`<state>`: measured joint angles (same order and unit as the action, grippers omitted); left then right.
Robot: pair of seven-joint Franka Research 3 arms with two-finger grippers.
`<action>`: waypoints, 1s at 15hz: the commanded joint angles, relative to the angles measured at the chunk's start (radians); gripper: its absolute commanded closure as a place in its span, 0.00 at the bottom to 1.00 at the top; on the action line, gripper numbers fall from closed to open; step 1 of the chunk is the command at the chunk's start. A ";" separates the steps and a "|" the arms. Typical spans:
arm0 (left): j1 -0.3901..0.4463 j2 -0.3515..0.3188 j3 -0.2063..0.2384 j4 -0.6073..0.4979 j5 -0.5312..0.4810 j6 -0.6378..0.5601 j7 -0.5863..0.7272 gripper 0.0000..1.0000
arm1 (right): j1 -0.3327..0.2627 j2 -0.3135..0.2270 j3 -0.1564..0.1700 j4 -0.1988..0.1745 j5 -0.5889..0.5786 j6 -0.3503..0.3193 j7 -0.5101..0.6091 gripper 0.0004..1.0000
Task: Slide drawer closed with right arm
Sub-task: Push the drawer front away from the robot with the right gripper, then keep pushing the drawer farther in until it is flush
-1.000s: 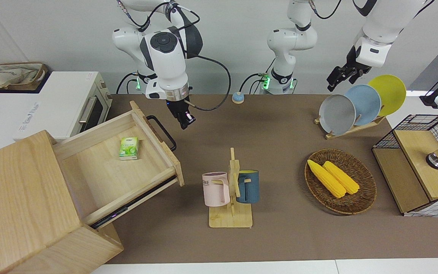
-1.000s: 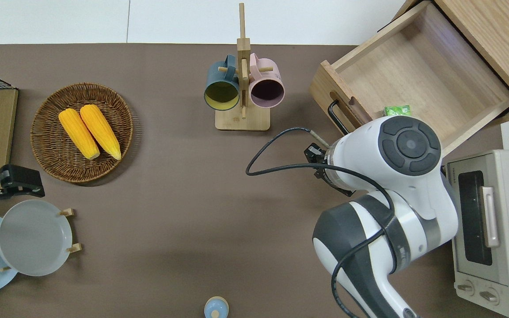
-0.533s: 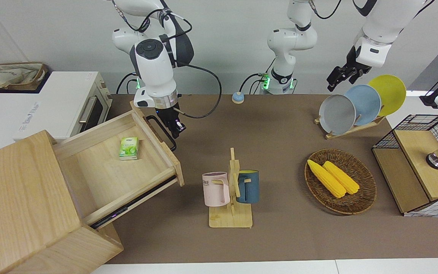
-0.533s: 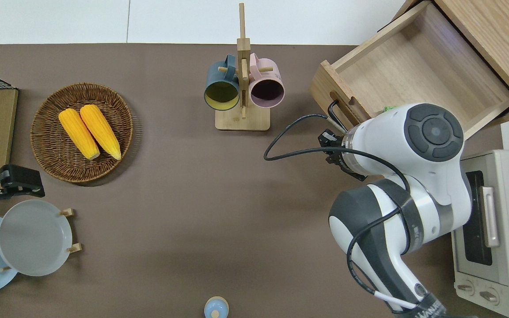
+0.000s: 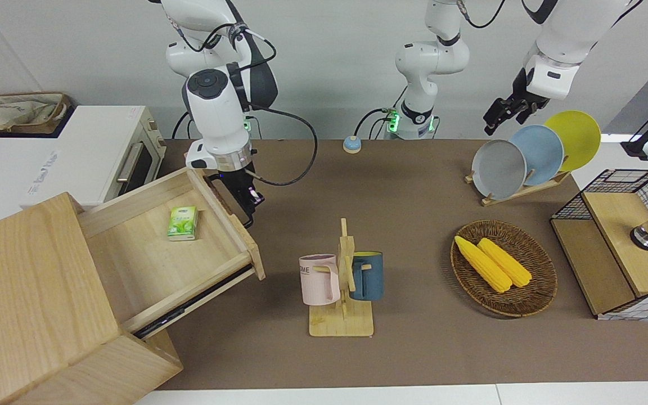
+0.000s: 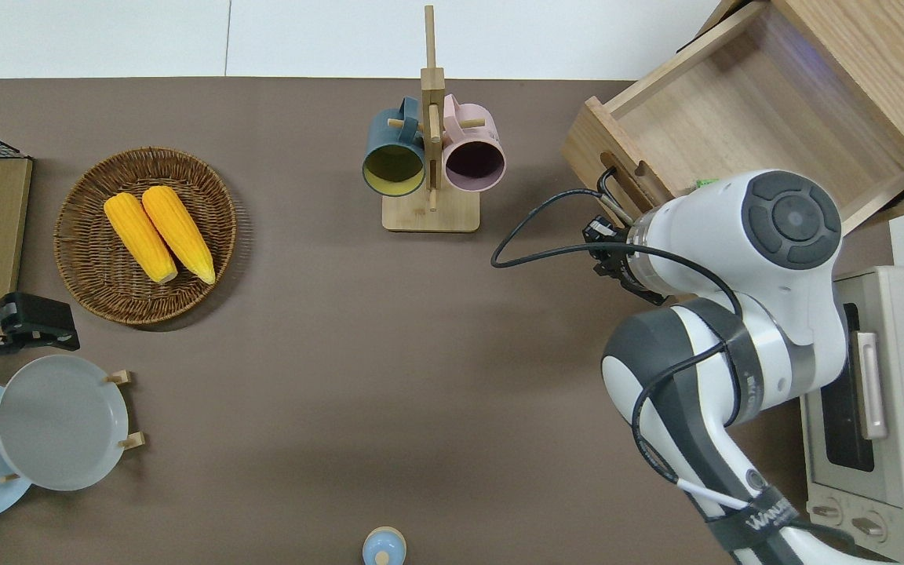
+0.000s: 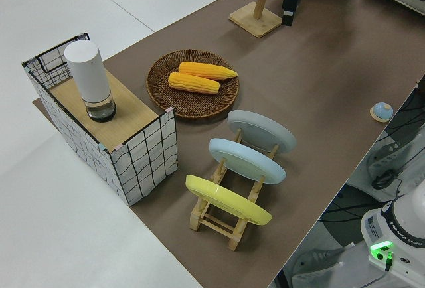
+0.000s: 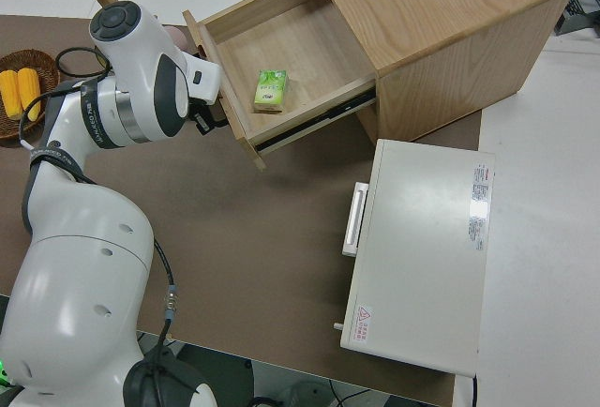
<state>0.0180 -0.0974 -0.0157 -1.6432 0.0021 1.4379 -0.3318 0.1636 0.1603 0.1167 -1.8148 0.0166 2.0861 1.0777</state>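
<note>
The drawer (image 5: pixel 161 247) stands pulled out of the pale wooden cabinet (image 5: pixel 31 298) at the right arm's end of the table (image 5: pixel 414 349), a small green box (image 5: pixel 183 223) lying on its floor. The right gripper (image 5: pixel 243 198) is at the drawer's front panel, against the black bar handle (image 6: pixel 607 182) — whether its fingers are apart or together cannot be told. The left arm is parked.

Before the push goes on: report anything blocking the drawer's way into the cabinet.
Nothing visible blocks it. The light-wood drawer holds only a small green carton, lying flat below its walls. The right gripper is at the black bar handle; the pale wooden cabinet opening looks free.
</note>
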 commanded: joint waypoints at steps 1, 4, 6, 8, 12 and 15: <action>-0.004 -0.008 0.005 0.000 -0.004 -0.002 0.010 0.01 | -0.019 0.027 -0.018 0.028 -0.013 0.017 -0.068 1.00; -0.004 -0.008 0.005 0.000 -0.004 -0.002 0.010 0.01 | -0.021 0.056 -0.032 0.090 -0.038 0.020 -0.084 1.00; -0.004 -0.008 0.005 0.000 -0.004 -0.002 0.010 0.01 | -0.032 0.067 -0.037 0.100 -0.055 0.022 -0.084 1.00; -0.004 -0.008 0.005 0.000 -0.004 -0.002 0.010 0.01 | -0.035 0.076 -0.063 0.104 -0.076 0.023 -0.091 1.00; -0.004 -0.008 0.005 0.000 -0.004 -0.002 0.010 0.01 | -0.052 0.110 -0.083 0.172 -0.075 0.022 -0.125 1.00; -0.004 -0.008 0.005 0.000 -0.004 -0.002 0.010 0.01 | -0.075 0.122 -0.084 0.183 -0.072 0.023 -0.165 1.00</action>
<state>0.0180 -0.0973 -0.0157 -1.6432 0.0021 1.4379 -0.3318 0.1235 0.2485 0.0268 -1.6730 -0.0399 2.1010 0.9642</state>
